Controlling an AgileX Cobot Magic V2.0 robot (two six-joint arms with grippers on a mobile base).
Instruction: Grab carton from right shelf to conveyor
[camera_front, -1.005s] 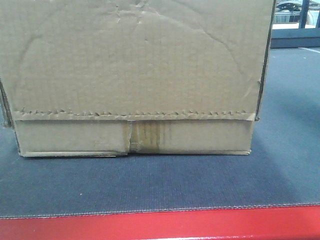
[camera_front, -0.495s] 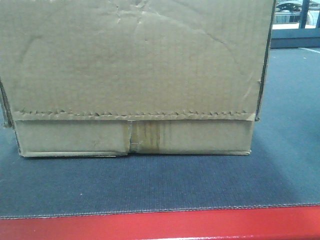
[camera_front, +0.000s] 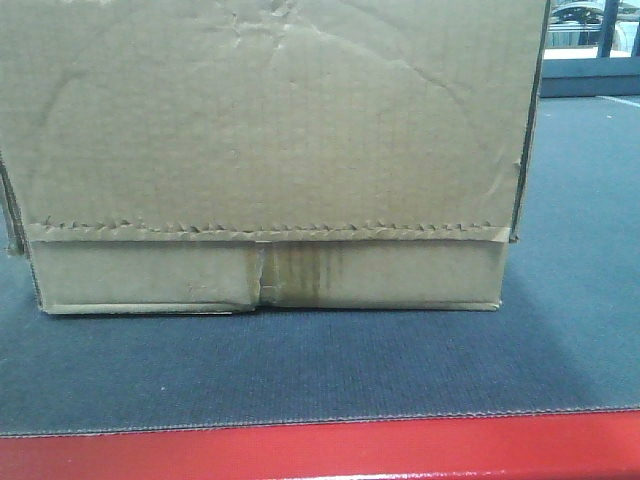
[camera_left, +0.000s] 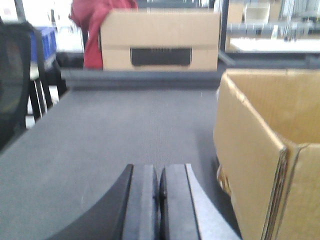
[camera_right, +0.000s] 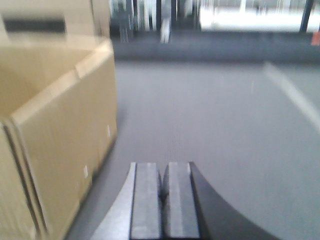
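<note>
The carton (camera_front: 270, 150), large creased brown cardboard, sits on the dark grey conveyor (camera_front: 300, 370); both grippers (camera_left: 160, 200) (camera_right: 164, 200), pressed together and empty, could nudge it if they swing inward.

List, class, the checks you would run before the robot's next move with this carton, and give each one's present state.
1. Carton resting on the conveyor: ok.
2. Carton set back from the red front edge: ok.
3. Left gripper beside the carton, jaws closed, empty: ok.
4. Right gripper beside the carton, jaws closed, empty: ok.
5. Carton contents: cannot tell.
</note>
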